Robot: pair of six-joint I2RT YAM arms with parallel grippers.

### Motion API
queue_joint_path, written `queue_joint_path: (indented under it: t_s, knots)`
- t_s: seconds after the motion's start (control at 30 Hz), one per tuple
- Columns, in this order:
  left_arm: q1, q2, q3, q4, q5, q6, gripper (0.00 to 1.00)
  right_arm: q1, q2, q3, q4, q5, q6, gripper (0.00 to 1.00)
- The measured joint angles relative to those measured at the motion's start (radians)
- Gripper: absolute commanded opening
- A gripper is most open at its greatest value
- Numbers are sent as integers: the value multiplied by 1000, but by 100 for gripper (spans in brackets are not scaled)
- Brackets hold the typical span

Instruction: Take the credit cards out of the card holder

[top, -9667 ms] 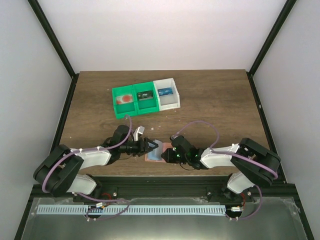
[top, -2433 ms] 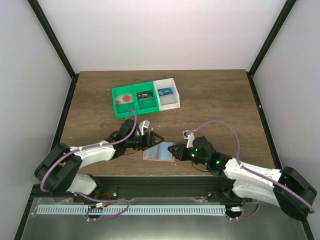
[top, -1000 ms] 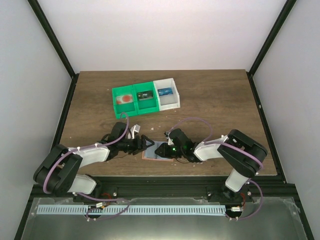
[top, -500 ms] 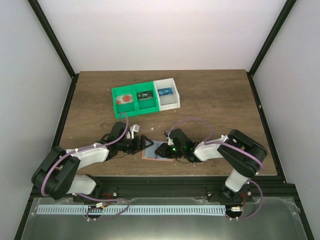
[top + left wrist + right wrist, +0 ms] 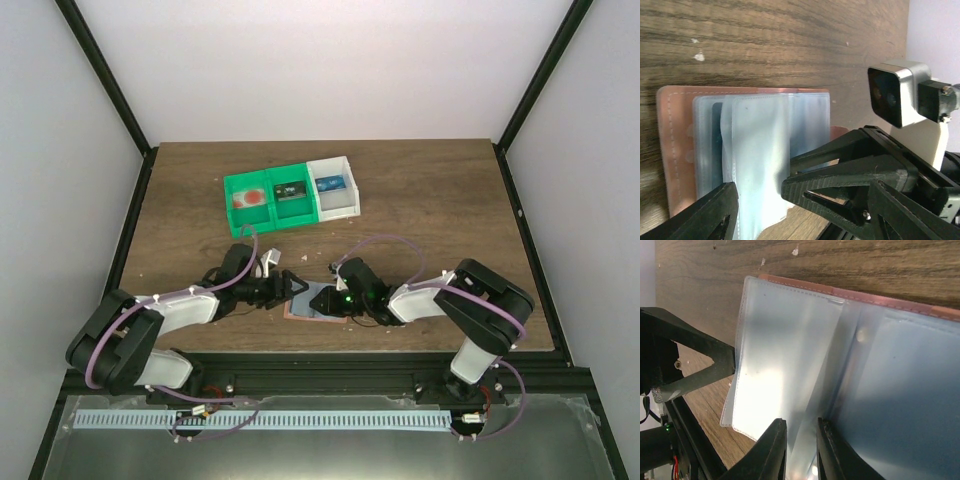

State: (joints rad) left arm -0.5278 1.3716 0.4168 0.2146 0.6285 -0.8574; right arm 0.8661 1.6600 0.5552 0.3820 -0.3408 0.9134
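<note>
The salmon-pink card holder [image 5: 303,314] lies open on the table near the front edge, its pale blue plastic sleeves [image 5: 760,145] fanned up. My left gripper [image 5: 296,285] is open, its fingers [image 5: 715,215] straddling the near ends of the sleeves [image 5: 759,187]. My right gripper [image 5: 323,300] comes in from the other side, and its jaws [image 5: 801,422] are nearly closed on one raised sleeve [image 5: 785,360]. A dark strip [image 5: 716,145] shows through a sleeve; I cannot tell if it is a card. A blue card [image 5: 332,184] and a dark card [image 5: 290,190] lie in the bins.
Two green bins [image 5: 235,215] and a white bin [image 5: 352,200] stand joined at the table's back middle; the leftmost holds a red and white item [image 5: 250,198]. The right arm's camera [image 5: 892,92] sits close to my left fingers. The table's front edge lies just in front of the card holder.
Since 2.4 s ago the right arm swung in left onto the card holder and closed on a sleeve. Over the last second both grippers have held almost still.
</note>
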Motion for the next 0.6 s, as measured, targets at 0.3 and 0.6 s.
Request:
queue_joint_path:
  t_s: [0.3,0.6]
  knots:
    - [0,0,-7,63,53,-33,73,0,3,-31,61,-8,2,19]
    - [0,-1,14,16,43,0,73,0,12,-42,98,-17,4,19]
